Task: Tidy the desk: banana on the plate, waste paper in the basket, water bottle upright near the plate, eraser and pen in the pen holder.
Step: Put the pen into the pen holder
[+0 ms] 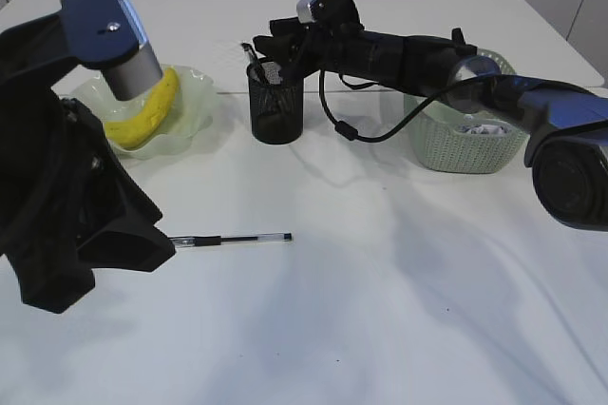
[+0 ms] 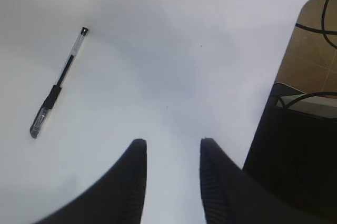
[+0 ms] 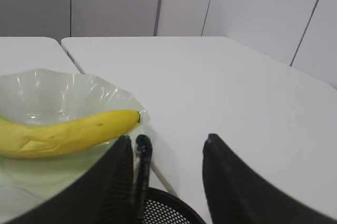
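Observation:
A yellow banana (image 1: 152, 115) lies on the pale green plate (image 1: 195, 91); it also shows in the right wrist view (image 3: 68, 132). A black mesh pen holder (image 1: 277, 106) stands right of the plate with a dark pen (image 3: 143, 153) upright in it. My right gripper (image 3: 167, 142) is open just above the holder, its left finger against that pen. A clear pen with a black grip (image 1: 233, 239) lies flat on the table. My left gripper (image 2: 171, 145) is open and empty over bare table; the pen (image 2: 58, 84) lies to its upper left. Eraser and water bottle are not seen.
A pale woven basket (image 1: 465, 144) with crumpled white paper (image 1: 480, 126) stands to the right, behind the right arm. A black cable (image 1: 366, 129) hangs from that arm in a loop. The left wrist view shows the table's edge and floor (image 2: 310, 50) at right.

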Controlling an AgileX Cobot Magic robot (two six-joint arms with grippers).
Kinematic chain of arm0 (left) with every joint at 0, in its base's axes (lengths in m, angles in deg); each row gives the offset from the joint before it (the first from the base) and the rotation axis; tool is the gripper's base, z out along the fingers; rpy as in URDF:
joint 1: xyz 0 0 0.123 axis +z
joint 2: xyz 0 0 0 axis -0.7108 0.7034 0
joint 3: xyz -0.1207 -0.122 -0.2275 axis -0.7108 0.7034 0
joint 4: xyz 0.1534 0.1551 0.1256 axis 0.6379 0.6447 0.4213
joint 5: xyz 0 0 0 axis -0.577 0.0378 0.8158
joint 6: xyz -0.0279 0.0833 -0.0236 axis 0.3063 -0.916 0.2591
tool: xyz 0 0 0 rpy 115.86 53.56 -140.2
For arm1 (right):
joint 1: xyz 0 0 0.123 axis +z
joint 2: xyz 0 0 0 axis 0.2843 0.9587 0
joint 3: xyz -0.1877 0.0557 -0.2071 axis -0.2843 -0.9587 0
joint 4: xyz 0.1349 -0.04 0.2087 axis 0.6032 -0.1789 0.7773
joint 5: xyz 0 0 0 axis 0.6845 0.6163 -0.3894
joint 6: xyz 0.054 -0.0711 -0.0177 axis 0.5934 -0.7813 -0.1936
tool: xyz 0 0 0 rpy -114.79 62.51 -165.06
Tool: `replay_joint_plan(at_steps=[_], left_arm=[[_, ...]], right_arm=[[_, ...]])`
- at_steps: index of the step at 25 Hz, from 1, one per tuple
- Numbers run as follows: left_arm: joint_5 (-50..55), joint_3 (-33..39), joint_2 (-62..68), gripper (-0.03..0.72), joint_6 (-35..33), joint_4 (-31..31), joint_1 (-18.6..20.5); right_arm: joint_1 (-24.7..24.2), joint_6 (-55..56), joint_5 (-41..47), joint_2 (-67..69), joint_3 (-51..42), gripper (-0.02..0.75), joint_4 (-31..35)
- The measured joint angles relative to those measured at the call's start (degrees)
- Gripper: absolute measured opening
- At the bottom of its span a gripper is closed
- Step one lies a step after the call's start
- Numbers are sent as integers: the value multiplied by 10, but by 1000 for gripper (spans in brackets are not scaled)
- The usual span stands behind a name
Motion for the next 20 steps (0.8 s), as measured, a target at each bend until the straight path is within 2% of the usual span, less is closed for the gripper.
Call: replay_joint_plan(at_steps=[12, 17, 20], left_arm=[[0, 0, 0, 245, 0, 0, 0], [0, 0, 0, 245, 0, 0, 0], [0, 0, 0, 245, 0, 0, 0]], right_arm=[[-1, 15, -12, -3, 0, 345, 0], [-10, 101, -27, -37, -1, 345, 0], [-15, 191, -41, -72, -1, 345, -68]])
